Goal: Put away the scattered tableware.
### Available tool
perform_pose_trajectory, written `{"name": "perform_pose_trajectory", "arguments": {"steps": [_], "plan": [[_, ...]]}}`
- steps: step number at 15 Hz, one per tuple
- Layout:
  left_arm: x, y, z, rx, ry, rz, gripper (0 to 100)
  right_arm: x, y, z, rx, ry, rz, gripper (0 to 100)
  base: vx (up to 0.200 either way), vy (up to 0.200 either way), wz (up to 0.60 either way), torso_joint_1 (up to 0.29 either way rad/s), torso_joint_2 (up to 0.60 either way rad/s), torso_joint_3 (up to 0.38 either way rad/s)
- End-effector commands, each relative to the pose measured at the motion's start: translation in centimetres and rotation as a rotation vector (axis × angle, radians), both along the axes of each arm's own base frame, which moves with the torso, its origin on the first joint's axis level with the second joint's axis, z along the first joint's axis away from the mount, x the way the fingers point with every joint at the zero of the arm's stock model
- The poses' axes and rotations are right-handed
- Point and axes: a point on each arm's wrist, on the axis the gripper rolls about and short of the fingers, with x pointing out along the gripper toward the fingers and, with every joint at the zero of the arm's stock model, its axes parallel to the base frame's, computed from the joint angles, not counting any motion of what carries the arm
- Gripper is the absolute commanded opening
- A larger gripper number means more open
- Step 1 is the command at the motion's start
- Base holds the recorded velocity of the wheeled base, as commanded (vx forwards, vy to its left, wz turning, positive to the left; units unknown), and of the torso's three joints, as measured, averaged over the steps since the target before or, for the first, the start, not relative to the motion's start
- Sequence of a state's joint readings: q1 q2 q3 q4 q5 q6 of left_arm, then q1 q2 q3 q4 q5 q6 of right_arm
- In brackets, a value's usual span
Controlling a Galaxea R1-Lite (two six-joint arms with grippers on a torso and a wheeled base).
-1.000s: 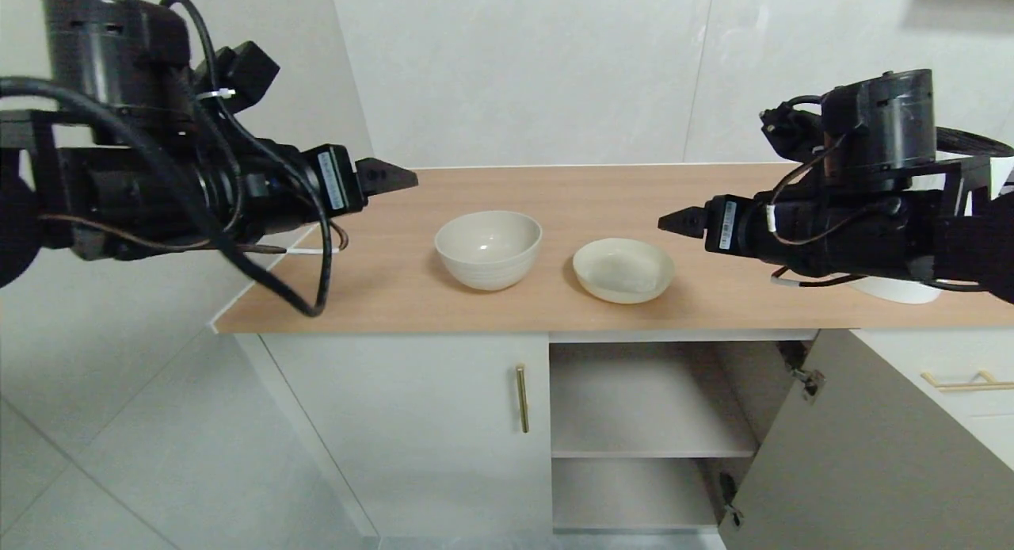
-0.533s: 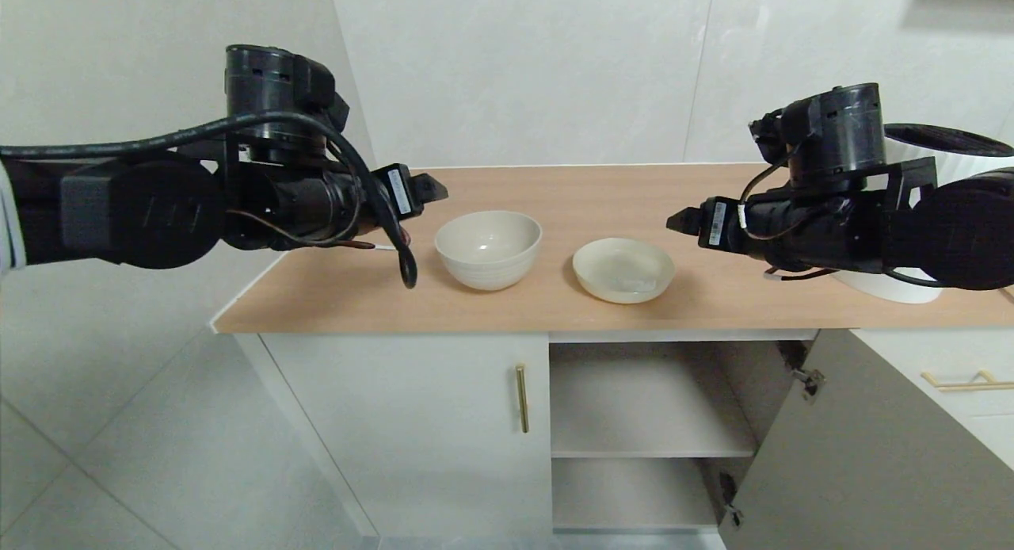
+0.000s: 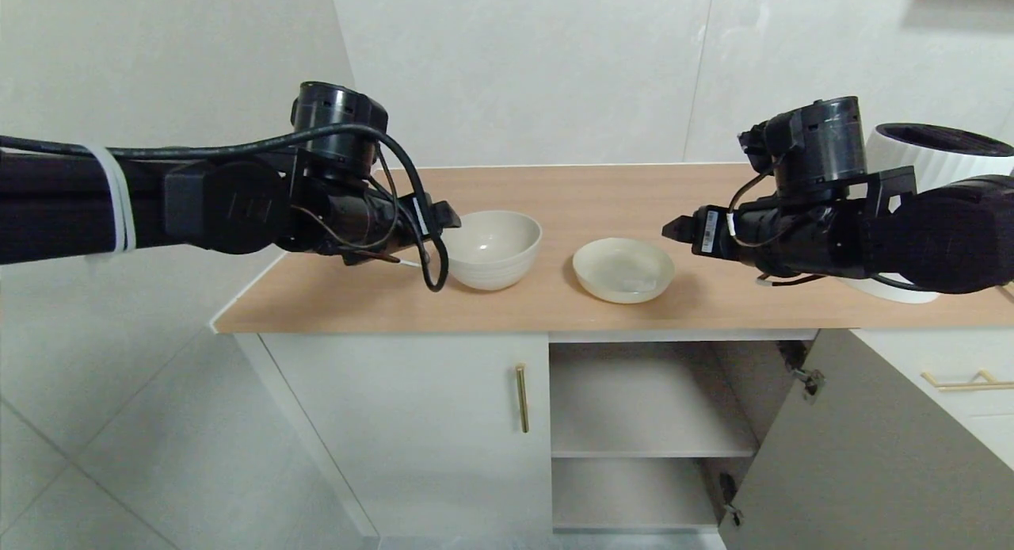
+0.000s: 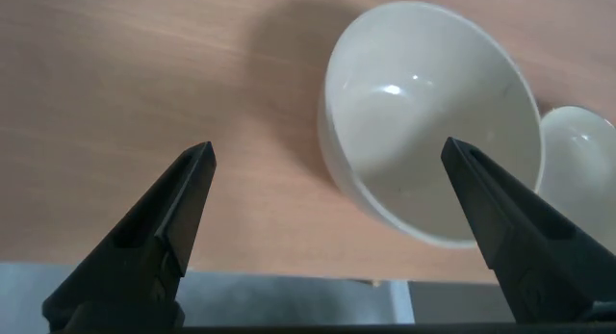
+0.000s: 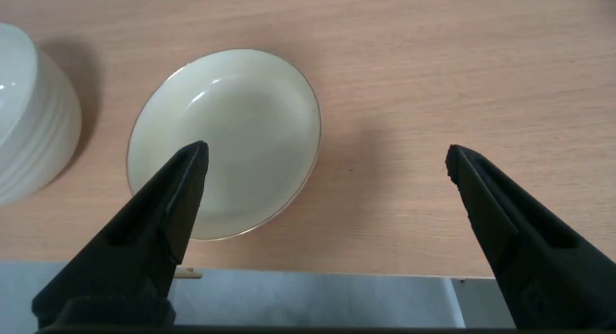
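Observation:
A deep cream bowl (image 3: 489, 248) stands on the wooden counter (image 3: 554, 193), with a shallow cream dish (image 3: 623, 269) to its right. My left gripper (image 3: 448, 216) hangs just left of the bowl's rim. In the left wrist view it (image 4: 327, 159) is open, and the bowl (image 4: 428, 117) lies between and beyond its fingers. My right gripper (image 3: 673, 228) hovers just right of the dish. It (image 5: 325, 161) is open in the right wrist view, with the dish (image 5: 224, 141) near one finger and the bowl's ribbed side (image 5: 34, 113) at the edge.
A white ribbed container (image 3: 923, 162) stands on the counter behind my right arm. Below the counter a cabinet is open, showing two bare shelves (image 3: 646, 423), its door (image 3: 863, 463) swung out to the right. The neighbouring door with a gold handle (image 3: 521, 397) is closed.
Both arms have moved forward and lower towards the counter. The left gripper has come up beside the bowl. The right gripper has settled lower beside the dish. Bowl and dish have stayed put.

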State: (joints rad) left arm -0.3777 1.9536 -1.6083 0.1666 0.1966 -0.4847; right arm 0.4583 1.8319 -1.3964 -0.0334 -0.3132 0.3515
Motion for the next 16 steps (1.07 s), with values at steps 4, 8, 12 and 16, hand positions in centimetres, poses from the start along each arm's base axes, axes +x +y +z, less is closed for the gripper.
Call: {"name": "perform_pose_trajectory", "arguments": {"steps": [4, 8, 12, 16], "plan": [[1.3, -0.5, -1.9, 0.013, 0.036, -0.001, 100, 0.1, 0.1, -0.2, -0.003, 0.004, -0.001, 100, 0.000, 0.000, 0.00, 0.000, 0.00, 0.000], [2.1, -0.8, -2.5, 0.014, 0.043, -0.002, 100, 0.2, 0.1, -0.3, -0.001, -0.003, 0.000, 100, 0.000, 0.000, 0.00, 0.000, 0.00, 0.000], [2.1, -0.9, -2.7, 0.015, 0.047, -0.003, 0, 0.4, 0.2, -0.5, -0.005, 0.002, 0.000, 100, 0.000, 0.000, 0.00, 0.000, 0.00, 0.000], [1.7, -0.8, -2.1, 0.011, 0.035, 0.002, 0, 0.6, 0.3, -0.9, -0.013, 0.011, -0.003, 100, 0.000, 0.000, 0.00, 0.000, 0.00, 0.000]]}}
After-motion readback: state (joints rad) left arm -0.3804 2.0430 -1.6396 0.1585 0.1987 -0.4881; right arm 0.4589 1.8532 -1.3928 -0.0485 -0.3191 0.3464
